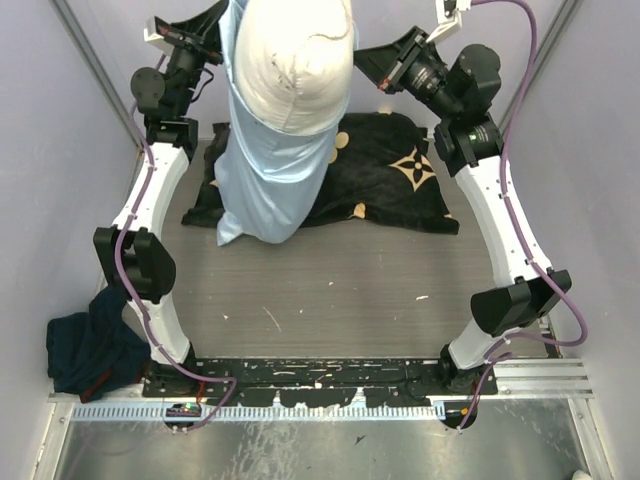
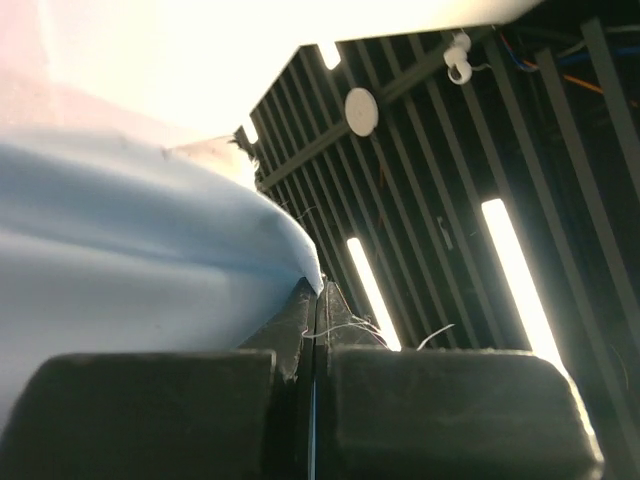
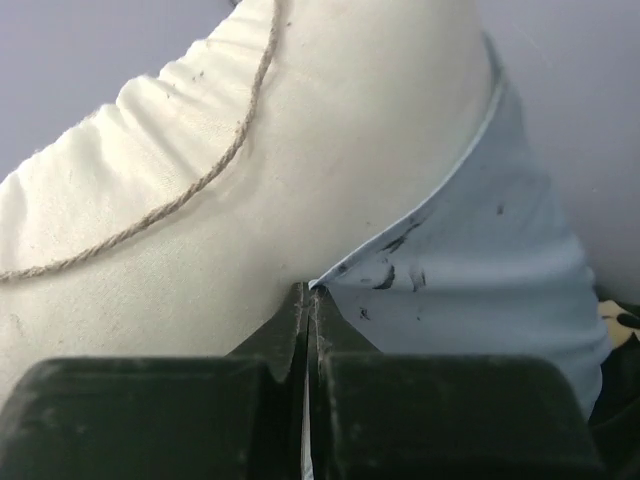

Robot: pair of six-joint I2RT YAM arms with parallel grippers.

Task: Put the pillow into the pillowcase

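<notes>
Dark blue cloth [image 1: 90, 350] lay bunched at eight o'clock, just off the worktop [image 1: 320, 290], beside the left arm's base. At eleven o'clock the left fingers [image 2: 316, 300] were pinched tight on the rim of the pillowcase [image 1: 265, 170]. It hung at twelve o'clock between both arms, its lower end over a black flowered cloth [image 1: 390, 170], with the pillow [image 1: 295, 60] bulging from its top. At one o'clock the right fingers [image 3: 308, 295] were clamped on the pillowcase's opposite edge.
</notes>
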